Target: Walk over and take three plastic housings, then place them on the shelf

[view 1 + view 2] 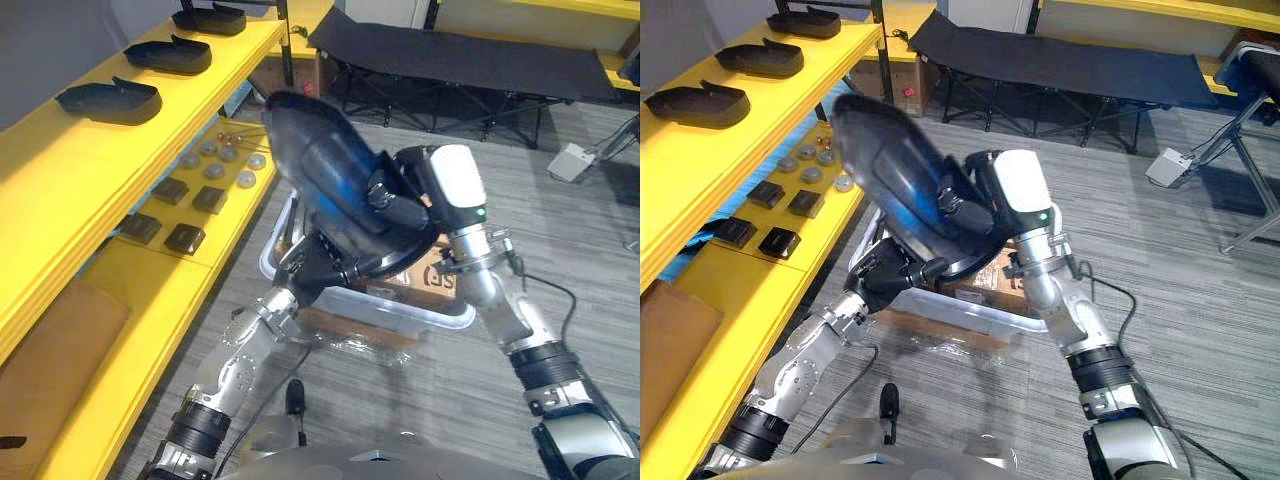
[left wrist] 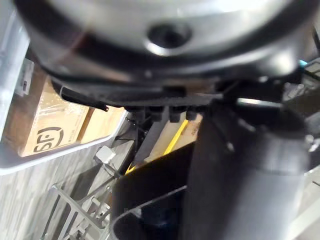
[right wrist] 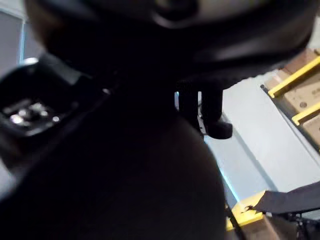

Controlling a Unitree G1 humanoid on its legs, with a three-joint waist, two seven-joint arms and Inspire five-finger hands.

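Three black plastic housings lie in a row on the top board of the yellow shelf; a fourth black housing is held tilted above a clear plastic bin, the right hand curled over its rim, the left hand beneath it, finger state impossible to tell

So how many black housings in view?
4. Near housing, middle housing and far housing lie on the top shelf; the fourth housing is raised between left hand and right hand. Bin may hide more.
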